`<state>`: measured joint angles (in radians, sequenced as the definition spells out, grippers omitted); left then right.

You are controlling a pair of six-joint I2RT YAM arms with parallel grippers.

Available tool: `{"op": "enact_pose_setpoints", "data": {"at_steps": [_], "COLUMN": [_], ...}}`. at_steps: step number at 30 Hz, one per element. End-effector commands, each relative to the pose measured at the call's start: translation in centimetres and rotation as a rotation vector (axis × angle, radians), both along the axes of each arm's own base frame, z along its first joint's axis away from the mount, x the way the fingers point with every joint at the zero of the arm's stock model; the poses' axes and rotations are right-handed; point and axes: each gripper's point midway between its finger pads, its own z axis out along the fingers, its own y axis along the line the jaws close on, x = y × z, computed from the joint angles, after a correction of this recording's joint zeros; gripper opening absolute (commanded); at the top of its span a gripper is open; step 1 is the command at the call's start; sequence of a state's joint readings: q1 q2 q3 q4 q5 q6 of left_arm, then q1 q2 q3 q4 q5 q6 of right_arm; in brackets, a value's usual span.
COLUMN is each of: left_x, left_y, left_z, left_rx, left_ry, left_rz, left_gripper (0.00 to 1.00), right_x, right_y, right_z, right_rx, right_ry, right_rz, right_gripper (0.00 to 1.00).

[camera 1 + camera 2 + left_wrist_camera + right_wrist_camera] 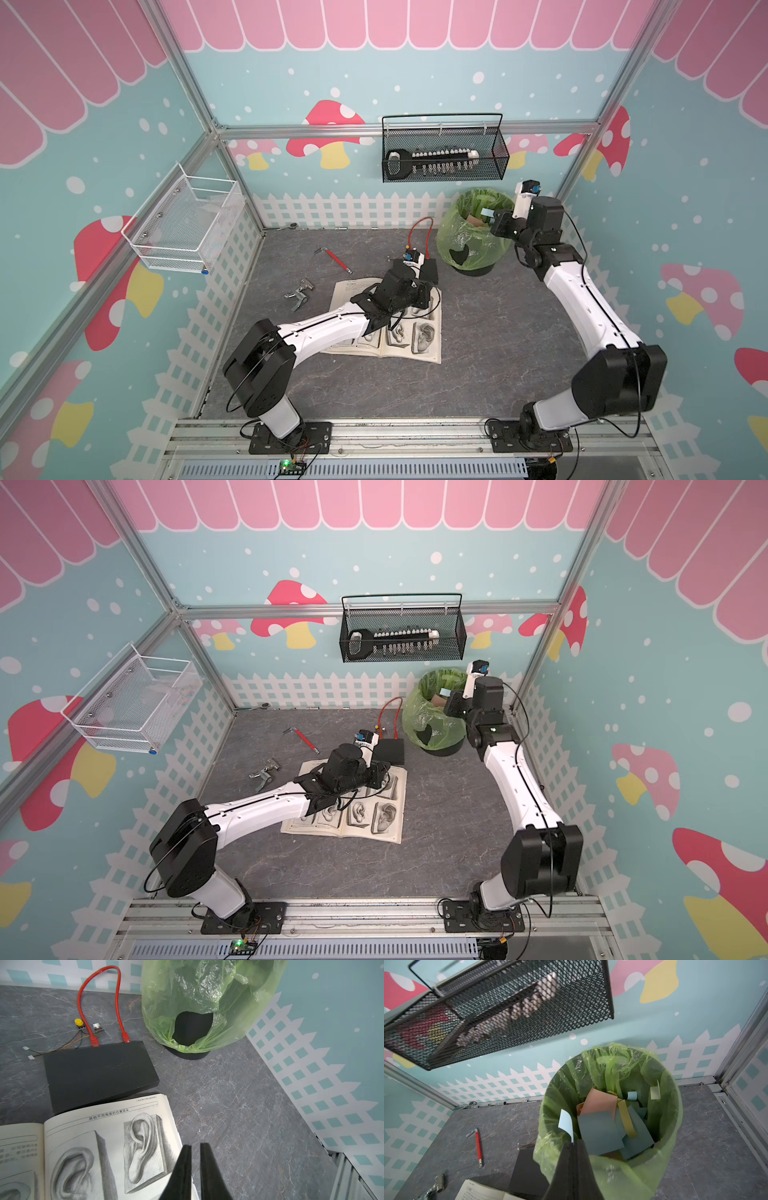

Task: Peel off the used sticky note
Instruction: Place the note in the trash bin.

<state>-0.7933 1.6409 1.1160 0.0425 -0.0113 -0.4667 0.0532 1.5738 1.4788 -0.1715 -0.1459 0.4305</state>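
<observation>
Desk (498, 332), mid: open drawing book (104, 1147); left hand (196, 1145) over its far-right corner, parted a slit, empty. Beyond: black box (97, 1072) with red cable (83, 1001). Far right: green-lined bin (675, 1088) of discarded notes (600, 1132); right hand (574, 1142) above it, clamped on blue sticky note (565, 1124).

A black box (99, 1072) is being borne flat by the grey table (498, 332); both ends of a looped red cable (94, 1040) are being held at its far edge; a yellow button (78, 1022) is being left beside them; a red-handled key (334, 259) and a metal clamp (300, 293) are being left apart nearby; a black mesh basket (496, 160) and a white mesh basket (174, 224) are being carried by the walls.
</observation>
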Motion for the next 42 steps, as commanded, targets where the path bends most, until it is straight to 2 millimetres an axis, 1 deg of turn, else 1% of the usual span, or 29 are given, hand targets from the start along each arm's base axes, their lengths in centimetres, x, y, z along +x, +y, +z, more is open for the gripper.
{"op": "enact_pose_setpoints", "data": {"at_steps": [1, 2, 3, 5, 7, 10, 11, 13, 18, 21, 23, 26, 28, 30, 31, 32, 33, 34, 35, 37, 39, 40, 42], "left_x": [0.3, 0.4, 0.5, 0.7, 1.0, 1.5, 1.6, 1.8, 2.0, 2.1, 2.3, 2.9, 3.2, 3.4, 3.5, 3.5, 3.5, 3.4, 3.3, 3.1, 2.9, 2.7, 2.4], "left_y": [1.7, 2.1, 2.5, 3.4, 4.3, 5.3, 5.6, 5.9, 6.3, 7.3, 8.9, 11.8, 14.0, 15.8, 16.7, 17.4, 18.2, 18.8, 19.2, 20.7, 21.5, 21.8, 22.3], "left_z": [0.5, 0.5, 0.6, 0.8, 0.9, 1.0, 1.0, 0.9, 0.7, 0.8, 1.0, 0.7, 0.1, -0.6, -0.9, -1.1, -1.3, -1.5, -1.6, -1.5, -1.4, -1.3, -1.1], "left_rx": [0.021, 0.021, 0.022, 0.019, 0.016, 0.012, 0.012, 0.012, 0.012, 0.013, 0.012, 0.000, -0.002, -0.002, 0.001, 0.000, 0.001, 0.000, 0.000, 0.009, 0.008, 0.008, 0.011], "left_ry": [-0.031, -0.033, -0.034, -0.040, -0.041, -0.041, -0.040, -0.037, -0.031, -0.036, -0.039, -0.013, 0.017, 0.037, 0.045, 0.052, 0.061, 0.066, 0.070, 0.062, 0.060, 0.059, 0.054], "left_rz": [0.046, 0.054, 0.065, 0.084, 0.103, 0.126, 0.132, 0.137, 0.145, 0.177, 0.227, 0.306, 0.364, 0.411, 0.437, 0.459, 0.481, 0.496, 0.504, 0.556, 0.580, 0.589, 0.601], "left_gripper": [0.14, 0.14, 0.14, 0.14, 0.14, 0.14, 0.13, 0.13, 0.13, 0.13, 0.14, 0.14, 0.16, 0.18, 0.20, 0.22, 0.28, 0.31, 0.38, 0.46, 0.47, 0.47, 0.47], "right_x": [2.4, 3.2, 4.0, 5.0, 5.7, 6.0, 6.1, 6.1, 5.7, 4.5, 2.8, -1.0, -4.3, -7.3, -8.8, -10.1, -11.6, -12.9, -14.0, -16.1, -17.5, -18.1, -18.7], "right_y": [-0.7, -1.0, -1.1, -1.0, -0.7, -0.3, -0.3, -0.3, -0.3, 0.5, 1.5, 4.1, 7.0, 10.2, 11.8, 13.4, 15.1, 16.7, 18.1, 21.1, 23.5, 25.0, 27.2], "right_z": [-0.6, -0.8, -1.0, -0.6, -0.3, 0.1, 0.1, -0.1, -0.4, 0.2, 0.9, 2.0, 1.3, -0.2, -2.2, -3.5, -5.4, -7.4, -9.2, -12.9, -15.9, -17.2, -18.7], "right_rx": [0.008, 0.011, 0.016, 0.016, 0.020, 0.029, 0.029, 0.024, 0.019, 0.028, 0.019, -0.036, -0.064, -0.064, -0.040, -0.009, 0.029, 0.061, 0.080, 0.102, 0.103, 0.105, 0.112], "right_ry": [0.030, 0.034, 0.041, 0.034, 0.027, 0.019, 0.019, 0.022, 0.035, 0.032, 0.017, -0.019, -0.018, -0.001, 0.039, 0.066, 0.106, 0.147, 0.184, 0.261, 0.329, 0.355, 0.378], "right_rz": [0.042, 0.040, 0.046, 0.062, 0.086, 0.107, 0.108, 0.109, 0.110, 0.150, 0.182, 0.220, 0.266, 0.336, 0.379, 0.430, 0.483, 0.525, 0.559, 0.631, 0.680, 0.711, 0.752], "right_gripper": [0.00, 0.04, 0.12, 0.29, 0.41, 0.54, 0.55, 0.56, 0.55, 0.55, 0.55, 0.55, 0.55, 0.52, 0.48, 0.41, 0.30, 0.14, 0.02, 0.00, 0.00, 0.00, 0.00]}}
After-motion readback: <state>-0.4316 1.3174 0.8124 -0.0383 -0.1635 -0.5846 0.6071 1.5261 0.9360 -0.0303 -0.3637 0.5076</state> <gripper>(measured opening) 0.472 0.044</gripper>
